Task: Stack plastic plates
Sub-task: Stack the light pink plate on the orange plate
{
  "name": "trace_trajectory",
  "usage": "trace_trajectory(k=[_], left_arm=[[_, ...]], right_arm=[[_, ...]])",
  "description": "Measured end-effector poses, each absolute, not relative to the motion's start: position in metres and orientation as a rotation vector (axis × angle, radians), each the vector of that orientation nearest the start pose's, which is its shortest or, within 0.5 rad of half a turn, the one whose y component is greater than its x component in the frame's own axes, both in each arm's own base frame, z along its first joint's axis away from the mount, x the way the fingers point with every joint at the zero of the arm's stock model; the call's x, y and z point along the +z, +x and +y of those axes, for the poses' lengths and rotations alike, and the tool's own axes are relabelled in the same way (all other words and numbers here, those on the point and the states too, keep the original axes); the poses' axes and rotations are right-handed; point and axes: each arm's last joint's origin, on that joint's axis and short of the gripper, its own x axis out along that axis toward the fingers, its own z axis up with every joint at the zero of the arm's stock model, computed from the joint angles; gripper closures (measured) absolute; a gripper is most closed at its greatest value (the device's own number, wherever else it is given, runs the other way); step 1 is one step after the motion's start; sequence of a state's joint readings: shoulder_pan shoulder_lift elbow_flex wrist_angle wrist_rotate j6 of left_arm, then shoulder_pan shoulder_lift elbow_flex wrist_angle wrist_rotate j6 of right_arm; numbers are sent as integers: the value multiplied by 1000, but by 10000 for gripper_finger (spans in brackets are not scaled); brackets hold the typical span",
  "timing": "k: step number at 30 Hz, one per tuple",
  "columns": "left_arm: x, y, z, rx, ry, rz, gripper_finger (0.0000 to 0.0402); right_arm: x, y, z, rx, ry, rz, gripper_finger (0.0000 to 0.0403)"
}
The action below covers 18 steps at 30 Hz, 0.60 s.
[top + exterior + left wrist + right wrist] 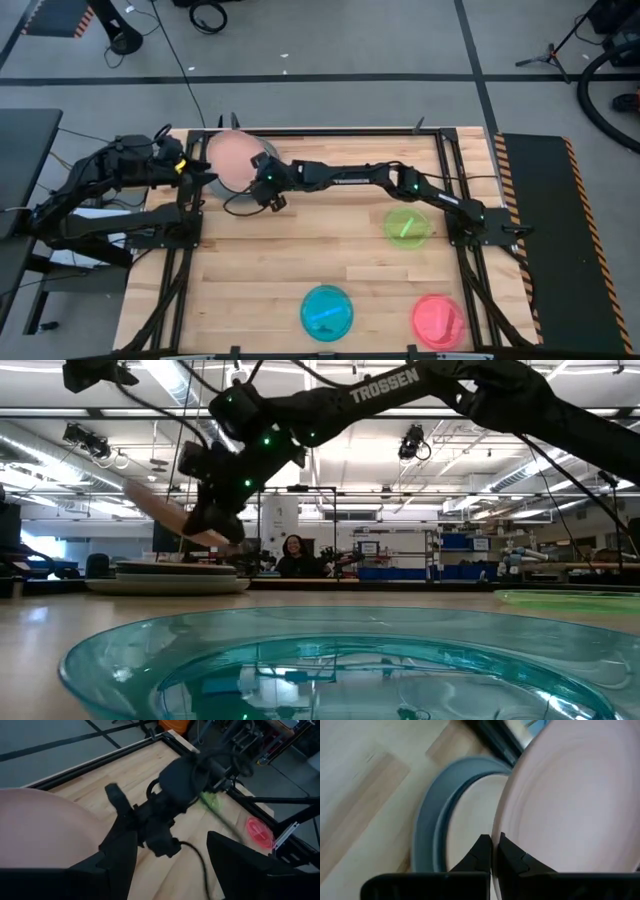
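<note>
A salmon pink plate (pixel 232 160) hangs tilted over a stack of plates (pixel 165 577) at the table's far left corner. In the right wrist view the stack's grey plate (pixel 426 845) shows with a cream plate (pixel 470 820) lying in it. My right gripper (pixel 264 180) is shut on the pink plate's right rim. My left gripper (pixel 170 870) is open beside the pink plate's (pixel 40 830) left edge; its fingers show no touch with it. The green plate (pixel 408 225), cyan plate (pixel 327 311) and red-pink plate (pixel 438 320) lie flat on the table. My right gripper pinches the pink plate's rim (pixel 501 827) between its two fingers (pixel 482 851), one above and one below, coming from the table's right. The plate (pixel 160 510) is lifted clear of the stack and tilted, its held right edge low and its left edge raised.
The wooden table top (pixel 300 250) has free room between the stack and the three small plates. The cyan plate (pixel 330 660) fills the low view's foreground. A black frame rail (pixel 330 130) runs along the far edge. A person (pixel 293 555) sits in the room beyond.
</note>
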<state>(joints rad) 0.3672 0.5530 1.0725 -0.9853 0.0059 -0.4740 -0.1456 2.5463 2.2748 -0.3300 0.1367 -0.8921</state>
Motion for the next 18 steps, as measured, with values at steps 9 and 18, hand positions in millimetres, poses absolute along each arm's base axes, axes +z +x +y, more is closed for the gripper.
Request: trace_trajectory(k=[9,18], left_arm=[[372,65,25,468,-581,378,157],[372,71,27,481,-638,366,157]], right_arm=[[176,558,-106,49,-818,713,388],[176,558,-111,56,-785,700,372]])
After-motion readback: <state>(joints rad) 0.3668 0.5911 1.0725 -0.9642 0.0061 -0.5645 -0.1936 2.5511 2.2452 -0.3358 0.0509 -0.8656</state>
